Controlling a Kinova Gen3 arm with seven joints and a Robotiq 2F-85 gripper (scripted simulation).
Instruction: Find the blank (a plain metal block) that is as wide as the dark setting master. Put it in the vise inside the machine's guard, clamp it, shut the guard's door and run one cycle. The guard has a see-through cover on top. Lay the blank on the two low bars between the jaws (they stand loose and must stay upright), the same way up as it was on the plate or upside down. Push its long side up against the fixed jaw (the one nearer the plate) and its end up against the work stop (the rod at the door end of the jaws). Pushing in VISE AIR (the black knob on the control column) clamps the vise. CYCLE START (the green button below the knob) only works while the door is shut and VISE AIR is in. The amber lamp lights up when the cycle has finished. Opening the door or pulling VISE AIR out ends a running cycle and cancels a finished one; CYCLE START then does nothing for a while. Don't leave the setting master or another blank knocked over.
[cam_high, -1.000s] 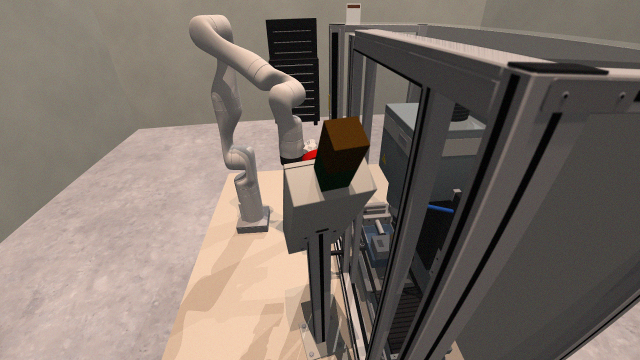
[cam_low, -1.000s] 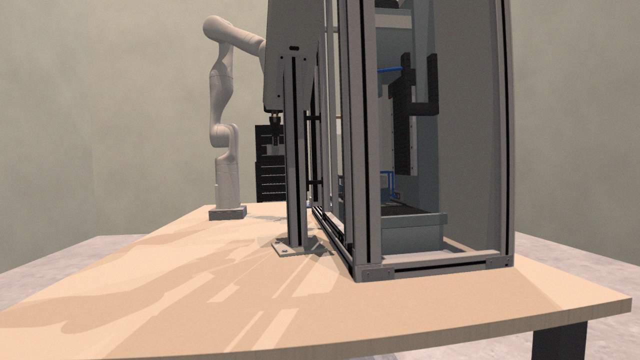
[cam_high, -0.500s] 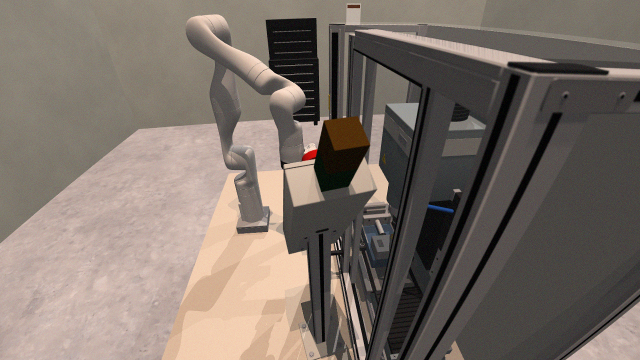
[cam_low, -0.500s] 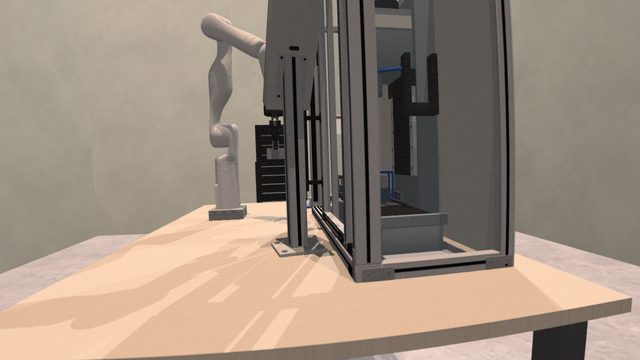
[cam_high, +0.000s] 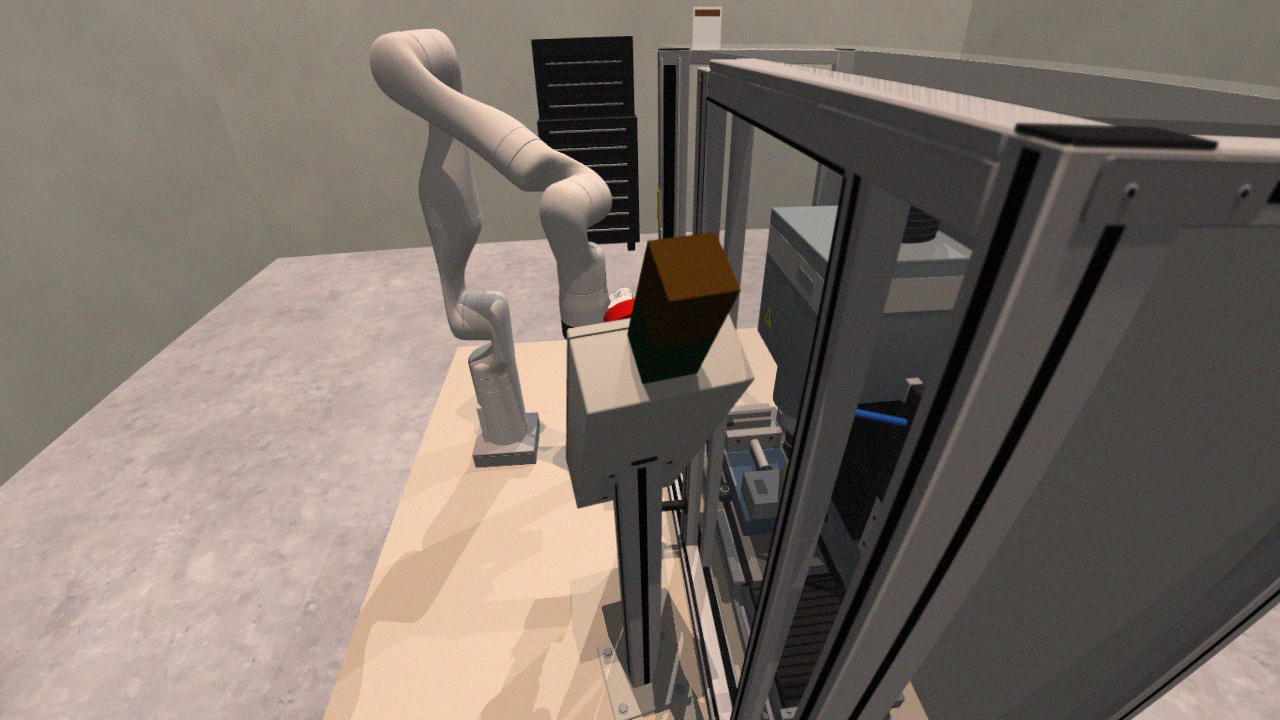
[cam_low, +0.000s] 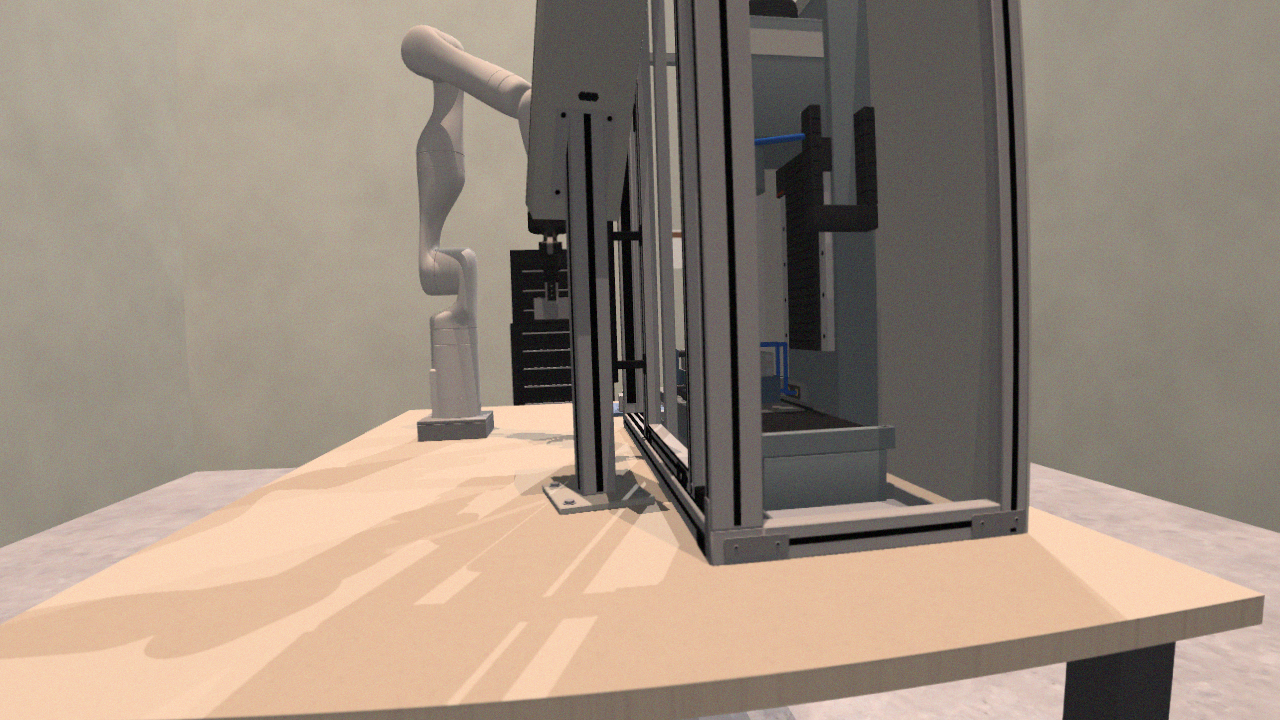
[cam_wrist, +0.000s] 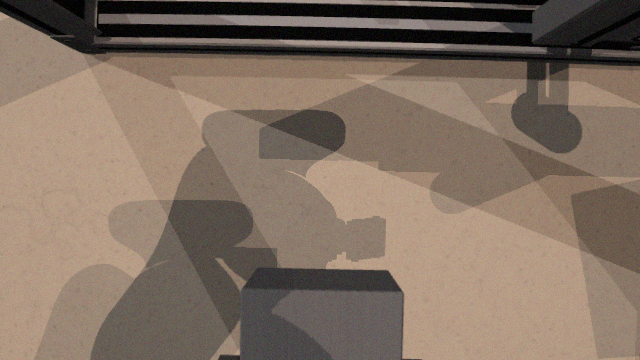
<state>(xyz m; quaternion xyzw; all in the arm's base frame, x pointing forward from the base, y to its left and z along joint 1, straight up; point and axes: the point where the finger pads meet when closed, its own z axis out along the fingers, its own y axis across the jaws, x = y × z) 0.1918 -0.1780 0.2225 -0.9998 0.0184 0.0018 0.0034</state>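
The pincer (cam_low: 548, 288) grips a plain grey metal block (cam_wrist: 321, 312) above the pale wooden counter (cam_wrist: 475, 280), outside the grey-framed machine guard (cam_low: 716, 358), so I judge only picking is done, with loading, clamping, door-shutting and cycling left.

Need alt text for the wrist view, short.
A grey metal block, held in the gripper, fills the bottom centre, seen from above over a tan table crossed by overlapping arm shadows. The machine guard's dark bottom rails run along the top edge.
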